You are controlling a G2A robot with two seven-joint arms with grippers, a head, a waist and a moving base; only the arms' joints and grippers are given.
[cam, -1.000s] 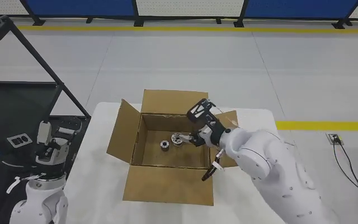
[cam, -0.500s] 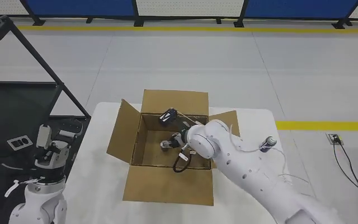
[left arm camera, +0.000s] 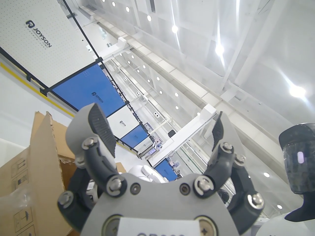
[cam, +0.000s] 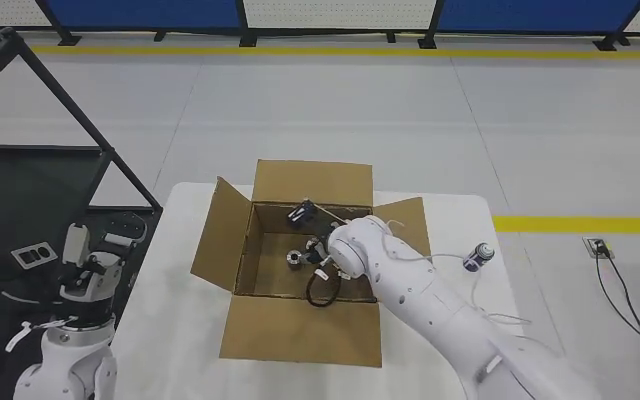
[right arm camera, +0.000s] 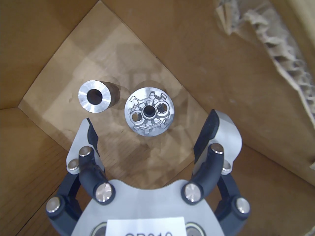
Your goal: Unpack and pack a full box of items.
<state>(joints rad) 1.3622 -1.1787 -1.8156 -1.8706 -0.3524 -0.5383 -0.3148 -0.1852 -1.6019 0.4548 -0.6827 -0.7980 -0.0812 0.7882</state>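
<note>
An open cardboard box (cam: 310, 180) stands on the white table (cam: 170, 300). On its floor lie a toothed metal disc (right arm camera: 149, 115) and a short metal sleeve (right arm camera: 97, 96), seen from above as two small metal parts (cam: 296, 259). My right arm (cam: 350, 250) reaches into the box. Its gripper (right arm camera: 150, 126) hangs open just above the disc, holding nothing, with the sleeve beside one fingertip. My left gripper (left arm camera: 157, 128) is off the table's left side (cam: 95, 250), pointing upward, open and empty, with a box flap (left arm camera: 29, 173) next to it.
A small dark can (cam: 480, 253) stands on the table right of the box. The box's back wall has torn, crumpled cardboard (right arm camera: 283, 50). A black frame (cam: 80, 120) rises at the left. A black cable loop (cam: 320, 292) hangs from the right arm inside the box.
My right gripper swung from the box's right rim leftward and down into the box, over the metal parts. The dark can came into view once the arm moved. The left arm barely shifted.
</note>
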